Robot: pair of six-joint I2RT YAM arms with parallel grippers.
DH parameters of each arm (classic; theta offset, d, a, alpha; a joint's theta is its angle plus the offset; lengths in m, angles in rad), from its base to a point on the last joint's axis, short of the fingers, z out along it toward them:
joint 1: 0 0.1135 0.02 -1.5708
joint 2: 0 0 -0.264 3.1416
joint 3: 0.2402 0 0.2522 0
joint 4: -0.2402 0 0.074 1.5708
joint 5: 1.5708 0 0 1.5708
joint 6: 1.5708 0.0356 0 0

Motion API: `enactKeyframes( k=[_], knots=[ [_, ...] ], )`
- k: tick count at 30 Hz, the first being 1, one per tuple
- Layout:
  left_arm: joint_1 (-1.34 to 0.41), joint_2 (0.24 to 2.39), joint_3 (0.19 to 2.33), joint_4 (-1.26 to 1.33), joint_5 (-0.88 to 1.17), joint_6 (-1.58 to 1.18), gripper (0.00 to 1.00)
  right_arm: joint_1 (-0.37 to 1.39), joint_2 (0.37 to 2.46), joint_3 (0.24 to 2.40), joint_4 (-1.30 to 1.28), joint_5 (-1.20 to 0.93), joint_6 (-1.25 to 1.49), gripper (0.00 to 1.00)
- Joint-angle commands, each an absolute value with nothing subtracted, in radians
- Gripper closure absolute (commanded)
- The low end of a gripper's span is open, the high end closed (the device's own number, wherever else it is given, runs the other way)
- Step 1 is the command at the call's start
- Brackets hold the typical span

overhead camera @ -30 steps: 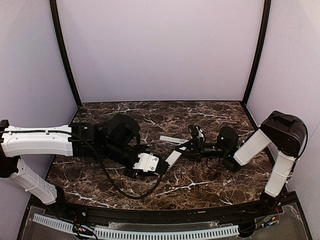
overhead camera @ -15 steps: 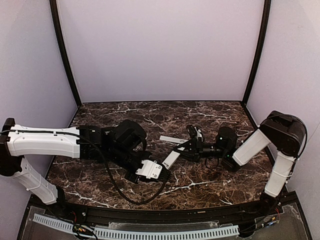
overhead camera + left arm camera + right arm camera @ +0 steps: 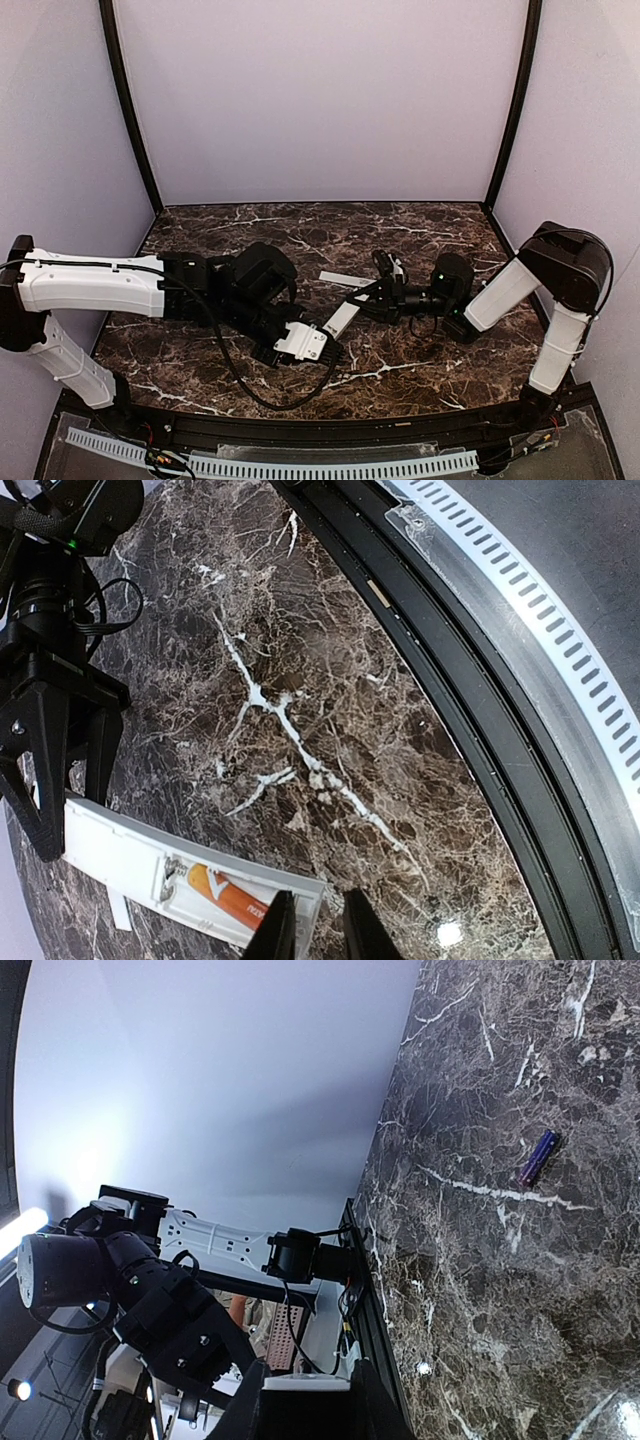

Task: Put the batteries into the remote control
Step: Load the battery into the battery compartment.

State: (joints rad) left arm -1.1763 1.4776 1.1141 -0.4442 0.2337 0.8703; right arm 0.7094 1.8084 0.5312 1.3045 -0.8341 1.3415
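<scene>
one done: red-orange battery (image 3: 225,895) in remote control (image 3: 130,855)
pending: blue-purple battery (image 3: 537,1157), on table (image 3: 480,1290)
right gripper (image 3: 305,1410): grasping remote control
left gripper (image 3: 312,930): grip cannot be told

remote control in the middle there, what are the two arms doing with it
They are loading its batteries. The right pincer clamps one end of the remote control. A red-orange battery lies in its recess, with the left pincer right at that battery's end. The purple battery lies loose on the table, not yet loaded.
</scene>
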Motion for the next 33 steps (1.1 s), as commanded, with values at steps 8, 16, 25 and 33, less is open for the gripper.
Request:
enactKeyframes(
  k=[8,16,25,33],
  knots=[
    [-1.181,1.411,1.116,-0.440,0.263,0.882,0.77,0.722,1.826,0.545,1.439,-0.836,1.344,1.00],
    [-1.181,1.392,1.091,-0.428,0.231,0.896,0.78,0.724,1.823,0.549,1.440,-0.841,1.344,1.00],
    [-1.180,1.419,1.086,-0.434,0.203,0.924,0.80,0.728,1.813,0.550,1.437,-0.849,1.342,1.00],
    [-1.180,1.426,1.074,-0.430,0.191,0.933,0.80,0.734,1.812,0.555,1.440,-0.851,1.344,1.00]
  ],
)
